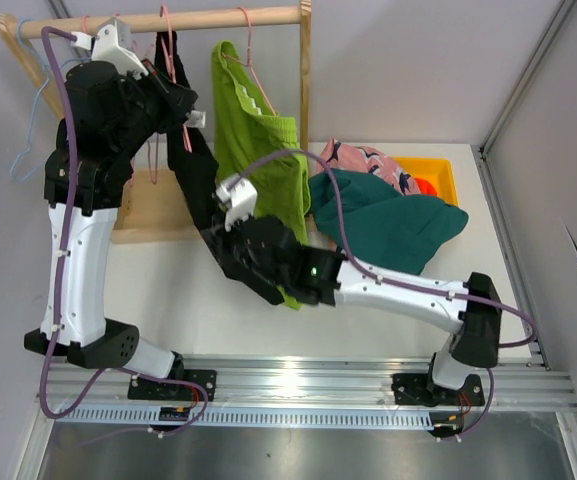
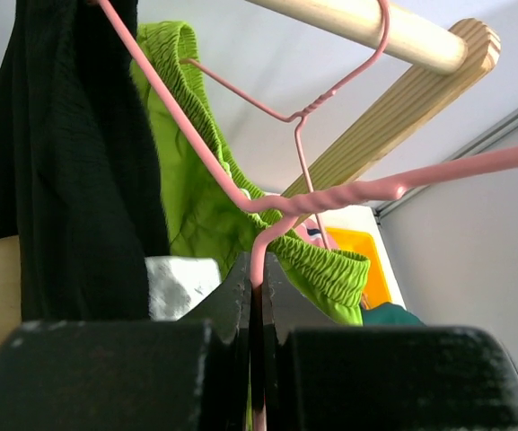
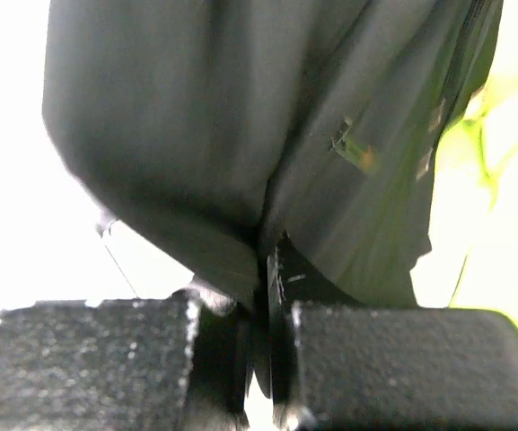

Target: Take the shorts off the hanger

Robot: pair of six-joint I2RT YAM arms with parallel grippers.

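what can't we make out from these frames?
- Top view: the right gripper fingertips are hidden under its own wrist; only the wrist view shows them shut on the black shorts.
- Left wrist view: where the black shorts sit on the pink hanger is cut off by the top edge.
- Right wrist view: blurred, and the fabric fills much of the frame.
- Top view: the orange shorts are mostly hidden behind the teal shorts.

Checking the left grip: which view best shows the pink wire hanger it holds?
Left wrist: the thin pink wire hanger is close up, pinched in the shut left gripper. Top external shows only thin wire by the wooden rail; right wrist shows none.
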